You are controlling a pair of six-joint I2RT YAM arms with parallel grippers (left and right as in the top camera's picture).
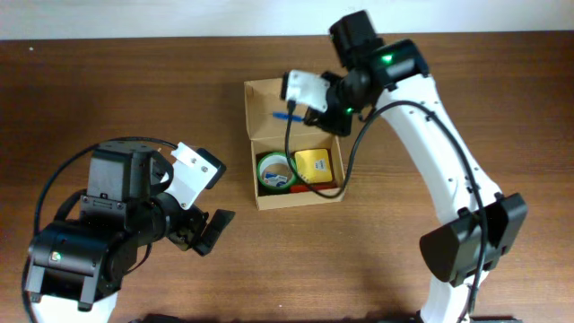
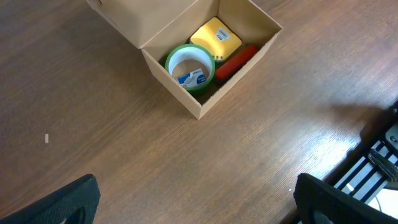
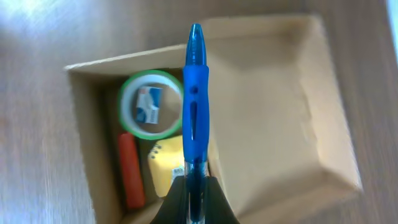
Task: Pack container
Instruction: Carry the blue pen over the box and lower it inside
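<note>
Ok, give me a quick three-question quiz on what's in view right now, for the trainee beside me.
1. True or false: the right gripper is shut on a blue pen.
2. Which of these lies inside the open cardboard box? A: scissors. B: green tape roll. C: stapler.
3. Fill in the word: the left gripper stands ___, off to the side of the box, holding nothing.

Key: 1 true; 2 B; 3 open.
</note>
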